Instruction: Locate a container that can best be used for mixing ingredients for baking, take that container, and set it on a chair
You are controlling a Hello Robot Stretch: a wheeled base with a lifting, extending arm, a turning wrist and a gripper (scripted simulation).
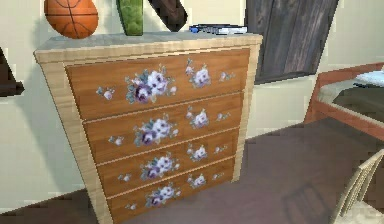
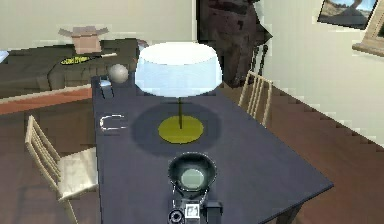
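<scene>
Claw [image 2: 190, 203] by the bowl [image 2: 193, 176] at the table's [image 2: 262, 140] near edge; whether it holds anything, I cannot tell. A careless lift may clip the lamp [image 2: 178, 72].

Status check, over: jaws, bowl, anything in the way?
Cannot tell if jaws hold anything. Dark bowl at near end of table, by the jaws. Lamp stands beyond it; chair beside table.

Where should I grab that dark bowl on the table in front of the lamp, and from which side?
Probably the rim of the dark bowl, taken from above on its edge toward the arm side view's bottom. It sits upright on the table, mouth up, round, no handle visible; the lamp stands just beyond, crowding the far side.
</scene>
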